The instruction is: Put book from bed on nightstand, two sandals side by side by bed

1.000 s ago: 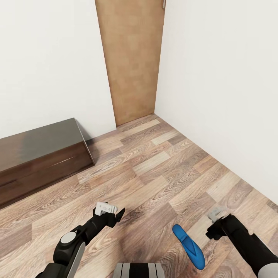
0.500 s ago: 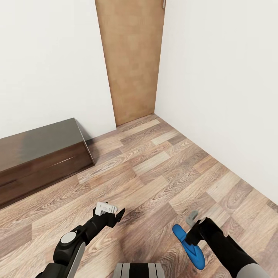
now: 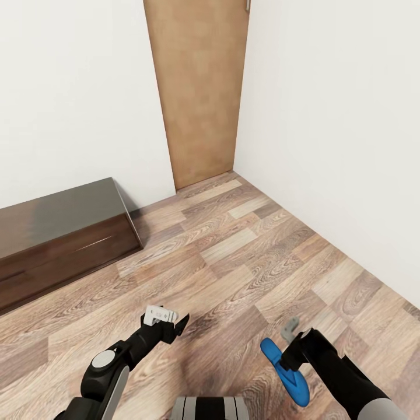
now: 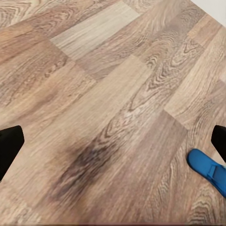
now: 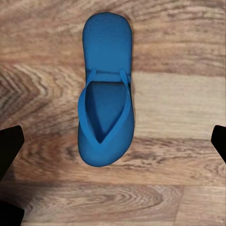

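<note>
The right gripper point(image 3: 290, 345) is hanging wide open just over a blue sandal point(image 5: 106, 96) lying flat on the wood floor point(image 3: 233, 256), a light, thin, probably flexible thing best pinched across its narrow sole edges.

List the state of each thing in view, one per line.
sandal: flat on the floor, strap side up, ungripped.
right gripper: open, above the sandal, fingers either side.
left gripper: open, empty, over bare floor.
door: closed.
dark cabinet: against the wall, drawers shut.
</note>
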